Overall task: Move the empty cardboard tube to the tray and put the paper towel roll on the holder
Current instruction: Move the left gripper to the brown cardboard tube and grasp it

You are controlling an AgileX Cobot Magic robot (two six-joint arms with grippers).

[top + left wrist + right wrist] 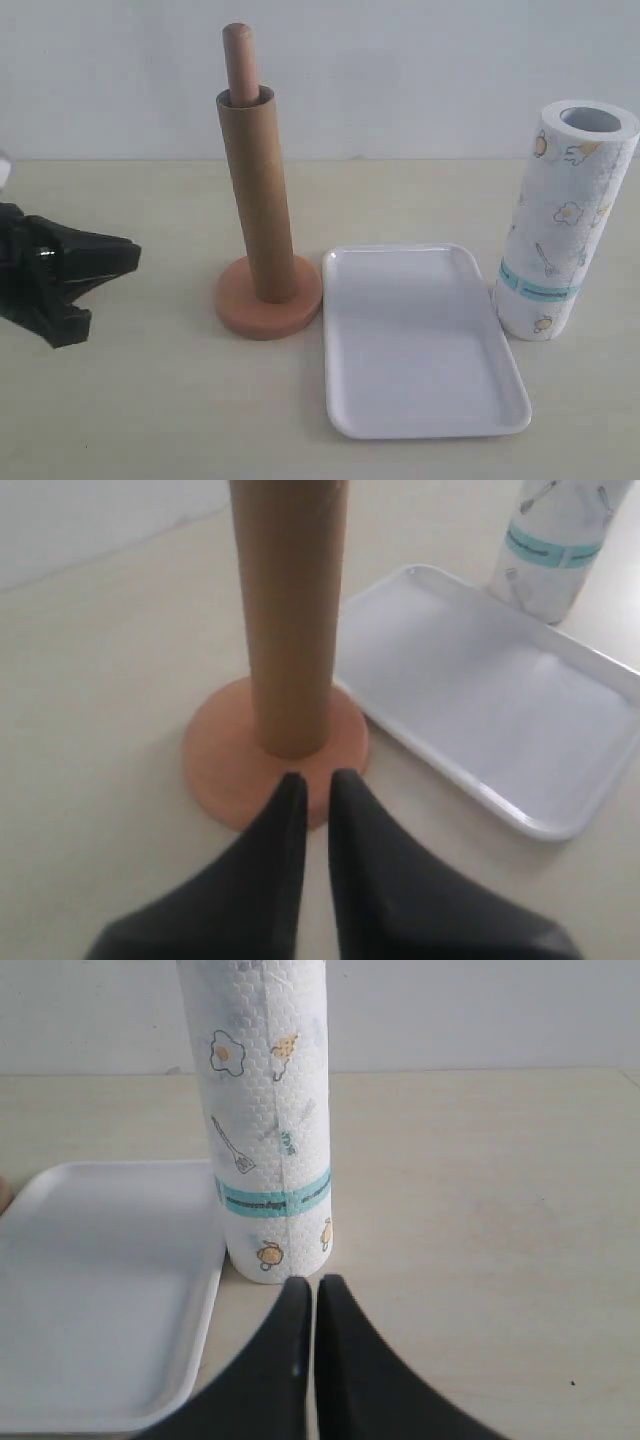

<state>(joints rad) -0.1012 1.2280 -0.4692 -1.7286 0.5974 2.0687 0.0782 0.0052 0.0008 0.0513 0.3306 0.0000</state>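
Cardboard tube (258, 190) on holder (245, 305), tray (420, 340) bare, paper towel roll (560, 220) on table (150, 400): nothing done. Left gripper (318, 776), right gripper (313, 1282) near-shut, empty.

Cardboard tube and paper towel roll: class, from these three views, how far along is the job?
Done: nothing yet. The empty cardboard tube sits over the pole of the holder; the tray holds nothing. In hand: nothing; the left gripper faces the holder and the right gripper the paper towel roll, both shut, gripping neither. To do: lift the tube off, lay it in the tray, slide the roll onto the pole.
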